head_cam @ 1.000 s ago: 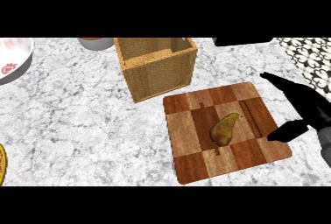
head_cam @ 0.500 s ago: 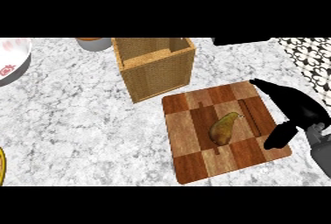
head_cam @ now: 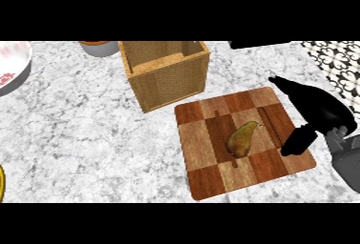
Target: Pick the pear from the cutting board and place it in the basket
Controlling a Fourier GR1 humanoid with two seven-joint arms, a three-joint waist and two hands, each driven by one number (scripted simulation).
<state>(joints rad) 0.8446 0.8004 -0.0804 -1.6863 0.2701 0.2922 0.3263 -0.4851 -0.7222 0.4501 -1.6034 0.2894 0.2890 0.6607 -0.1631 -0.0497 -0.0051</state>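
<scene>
At the lower right edge, a grey forearm (head_cam: pixel 345 162) is seen, and from it the right hand (head_cam: pixel 316 112) reaches over the right border of the cutting board (head_cam: pixel 211 167). The fingers (head_cam: pixel 292 88) of this hand are stretched out and pointed away toward the far side, while the thumb (head_cam: pixel 299 143) is held down over the board's right edge, apart from the fingers. Nothing is held in the hand. The left hand is not shown in the view.

The wooden cutting board is made of light and dark squares and is laid slightly turned on the marble counter (head_cam: pixel 84 143). The pear (head_cam: pixel 241 138) is found lying near the middle of the board, its narrow end with the stem turned to the hand. A gap is kept between the pear and the thumb.

Just behind the board's far left corner, the woven basket (head_cam: pixel 165 71) is placed, open at the top. Farther left, part of a white bowl (head_cam: pixel 14 64) with red marks is seen at the edge, and behind the basket a small pot (head_cam: pixel 98 46) is partly cut off. At the far right, a patterned black-and-white surface (head_cam: pixel 337 62) is visible.
</scene>
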